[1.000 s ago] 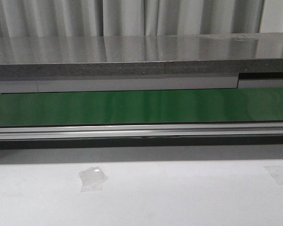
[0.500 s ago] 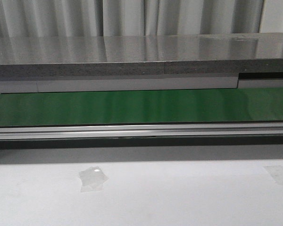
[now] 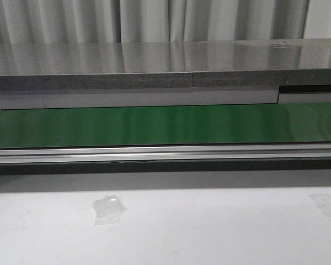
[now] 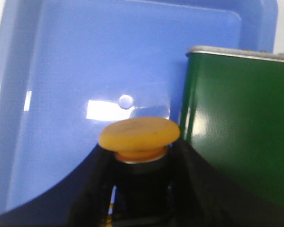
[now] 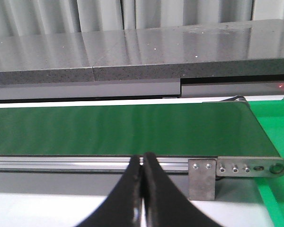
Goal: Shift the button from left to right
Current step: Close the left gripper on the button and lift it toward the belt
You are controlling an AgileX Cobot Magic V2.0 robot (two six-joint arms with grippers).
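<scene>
Our left fingers (image 4: pixel 139 189) are clenched on the button (image 4: pixel 139 142), their dark inner faces pressing either side of its black body just beneath the silvery collar, while the round orange-yellow cap stands upright and clear above them. In the left wrist view the held button hangs over a glossy blue tray (image 4: pixel 85 71), and we cannot tell whether its base touches the tray floor, since the fingers hide the lower part. Just beside the button runs the end of the green belt (image 4: pixel 236 127), with a thin metal edge along its far side; the belt's corner sits close to the cap without touching it. Our right fingers (image 5: pixel 143 189) are clenched together with nothing between them, their two black tips meeting in a narrow seam. In the right wrist view they hang in front of the conveyor's aluminium side rail (image 5: pixel 85 163), near a metal end bracket (image 5: pixel 203 177) with a row of small screws and a roller end. Beyond the belt lies a dark grey speckled ledge (image 5: pixel 132 56), and behind that a pale curtain (image 5: pixel 132 14). In the front view neither arm shows: we see the green belt crossing the whole width, the silver rail below it, and the white desk (image 3: pixel 209 232) nearest us, carrying a crumpled piece of clear tape (image 3: pixel 108 210) towards the left and a flatter patch of tape (image 3: pixel 325 204) near the right edge.
</scene>
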